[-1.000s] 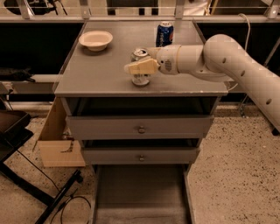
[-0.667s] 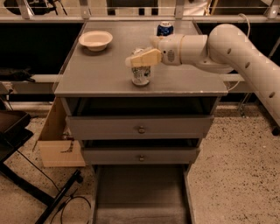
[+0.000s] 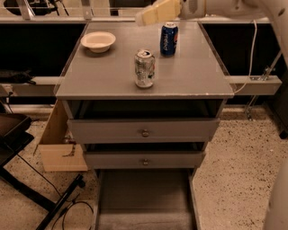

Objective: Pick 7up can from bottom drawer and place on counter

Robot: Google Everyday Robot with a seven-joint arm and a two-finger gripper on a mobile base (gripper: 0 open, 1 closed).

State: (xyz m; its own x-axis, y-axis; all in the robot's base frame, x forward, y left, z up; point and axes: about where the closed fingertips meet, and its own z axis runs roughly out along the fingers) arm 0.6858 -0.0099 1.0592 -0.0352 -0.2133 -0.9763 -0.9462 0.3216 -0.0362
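7up can (image 3: 144, 68) stands upright on the grey surface (image 3: 189, 76), near the middle. It is in front of the blue Pepsi can (image 3: 169, 39) and well apart from the white bowl (image 3: 98, 41). The bottom drawer (image 3: 144, 193) is pulled out with no can in it. The pincer (image 3: 157, 12) is up high at the back, holding nothing; I cannot tell if it is open or closed. I think the putting-down step is done. Next the arm only needs to get clear without bumping either can.
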